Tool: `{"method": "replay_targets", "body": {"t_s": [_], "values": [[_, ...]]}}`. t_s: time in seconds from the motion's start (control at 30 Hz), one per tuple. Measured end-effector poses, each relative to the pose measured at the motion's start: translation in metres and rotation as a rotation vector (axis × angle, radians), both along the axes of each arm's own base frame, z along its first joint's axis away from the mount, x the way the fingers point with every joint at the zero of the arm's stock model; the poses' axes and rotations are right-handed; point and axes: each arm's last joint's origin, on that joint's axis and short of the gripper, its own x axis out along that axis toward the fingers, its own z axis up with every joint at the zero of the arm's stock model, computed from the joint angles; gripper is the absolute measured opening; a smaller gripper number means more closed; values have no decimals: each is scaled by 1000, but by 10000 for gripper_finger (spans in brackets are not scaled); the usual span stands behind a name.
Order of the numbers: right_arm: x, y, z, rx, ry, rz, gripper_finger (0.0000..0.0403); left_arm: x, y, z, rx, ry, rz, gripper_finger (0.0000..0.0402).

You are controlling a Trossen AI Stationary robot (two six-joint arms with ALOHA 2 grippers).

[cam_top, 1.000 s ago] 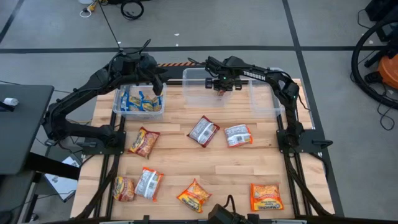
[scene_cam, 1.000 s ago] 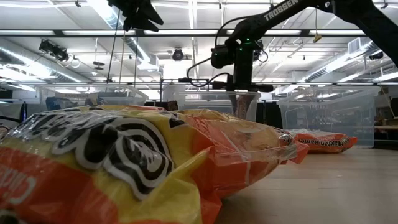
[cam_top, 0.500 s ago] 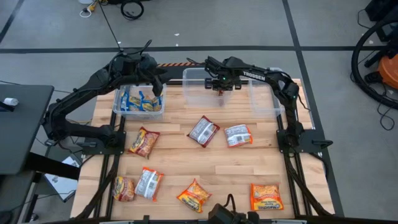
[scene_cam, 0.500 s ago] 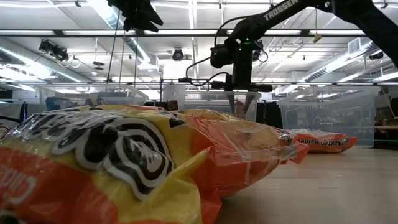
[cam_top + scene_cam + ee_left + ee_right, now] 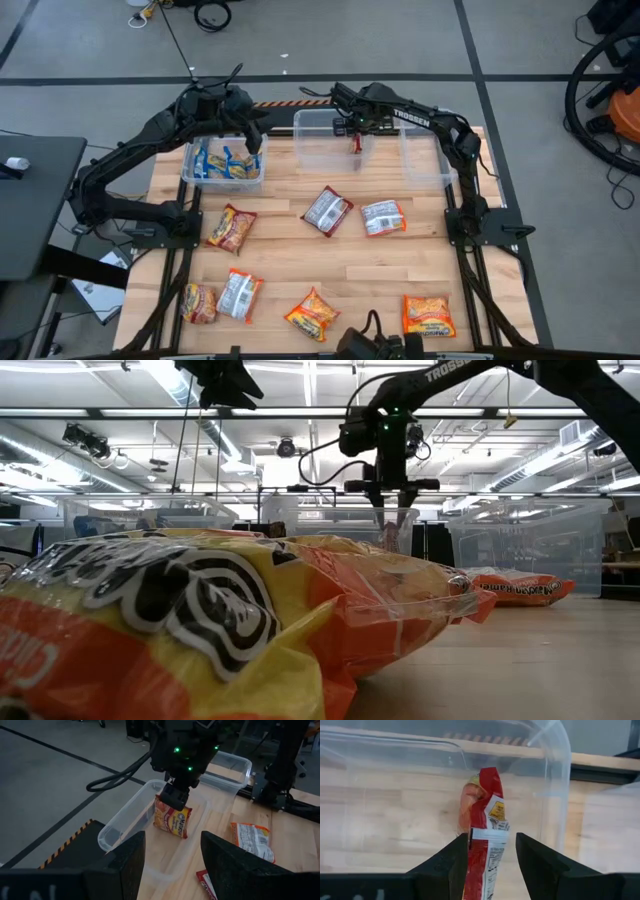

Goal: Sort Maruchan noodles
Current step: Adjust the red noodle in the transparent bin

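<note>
The right claw has released a red-orange noodle packet upright in the middle tub. Left claw waits, fingers apart, over the blue-packet tub on the desk

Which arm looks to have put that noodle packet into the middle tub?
The right: its end effector has already released the packet upright inside the middle tub. The left end effector hovers over another tub.

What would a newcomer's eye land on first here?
The right gripper over the middle clear tub, open just above a red-orange noodle packet that stands edge-down inside it. Next, the left tub already holding blue packets, under the left gripper, and the loose packets scattered across the table.
</note>
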Motion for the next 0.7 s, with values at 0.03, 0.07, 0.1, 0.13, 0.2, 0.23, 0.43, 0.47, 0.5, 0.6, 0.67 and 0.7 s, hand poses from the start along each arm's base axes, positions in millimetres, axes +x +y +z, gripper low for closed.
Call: {"method": "replay_targets", "body": {"t_s": [0.03, 0.07, 0.1, 0.13, 0.2, 0.23, 0.43, 0.47, 0.5, 0.6, 0.67, 0.7], "values": [[0, 0, 0, -3, 8, 11, 170, 0, 0, 0, 0, 0, 0, 197], [0, 0, 0, -10, 16, 18, 170, 0, 0, 0, 1, 0, 0, 197], [0, 1, 0, -16, 25, 29, 170, 0, 0, 0, 1, -1, 0, 197], [1, 1, 0, -20, 30, 38, 170, 0, 0, 0, 2, -3, 0, 197], [2, 4, 2, -29, 29, 57, 170, 1, 1, 1, 9, -13, 0, 197], [4, 5, 4, -44, 24, 73, 170, 1, 1, 2, 12, -17, 0, 197], [19, 14, 19, -132, -27, 202, 170, 2, 1, 4, 24, -36, 0, 197], [22, 15, 20, -138, -53, 235, 170, 2, 1, 4, 25, -39, 1, 197], [28, 16, 20, -141, -100, 268, 170, 2, 1, 4, 24, -40, 1, 197], [42, 18, 5, -104, -218, 348, 170, 2, 1, 4, 21, -40, 2, 197], [46, 17, -11, -74, -220, 341, 170, 2, 1, 4, 19, -41, 1, 197], [46, 16, -15, -67, -220, 326, 170, 2, 1, 4, 13, -41, 4, 197]]}}
